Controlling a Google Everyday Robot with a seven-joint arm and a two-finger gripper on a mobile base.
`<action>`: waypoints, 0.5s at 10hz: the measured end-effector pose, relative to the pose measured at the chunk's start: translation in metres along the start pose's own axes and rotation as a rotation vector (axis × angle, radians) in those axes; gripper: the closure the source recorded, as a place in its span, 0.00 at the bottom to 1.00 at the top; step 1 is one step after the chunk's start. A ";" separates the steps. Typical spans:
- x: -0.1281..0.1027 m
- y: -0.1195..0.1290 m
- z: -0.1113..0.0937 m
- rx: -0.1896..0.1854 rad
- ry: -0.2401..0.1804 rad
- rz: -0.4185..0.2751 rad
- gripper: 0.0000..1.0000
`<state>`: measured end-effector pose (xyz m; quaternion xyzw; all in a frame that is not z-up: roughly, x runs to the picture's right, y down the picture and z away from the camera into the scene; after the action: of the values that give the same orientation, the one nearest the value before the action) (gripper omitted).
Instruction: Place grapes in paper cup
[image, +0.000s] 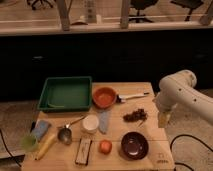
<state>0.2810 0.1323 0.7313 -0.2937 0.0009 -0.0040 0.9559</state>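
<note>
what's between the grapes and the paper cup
In the camera view, a pale grey-blue flat object lies beside the paper cup; bare table runs from it to the grapes. The gripper hangs beyond the grapes, at the table's edge.

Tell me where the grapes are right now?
In the camera view, the grapes lie on the table's right side, between the maroon bowl in front and the white-handled utensil behind. The gripper hangs just right of them.
</note>
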 end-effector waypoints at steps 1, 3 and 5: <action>-0.003 -0.002 0.013 -0.010 -0.009 -0.017 0.20; -0.005 -0.005 0.031 -0.013 -0.019 -0.034 0.20; -0.006 -0.010 0.038 -0.014 -0.026 -0.050 0.20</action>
<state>0.2747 0.1455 0.7679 -0.3005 -0.0188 -0.0242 0.9533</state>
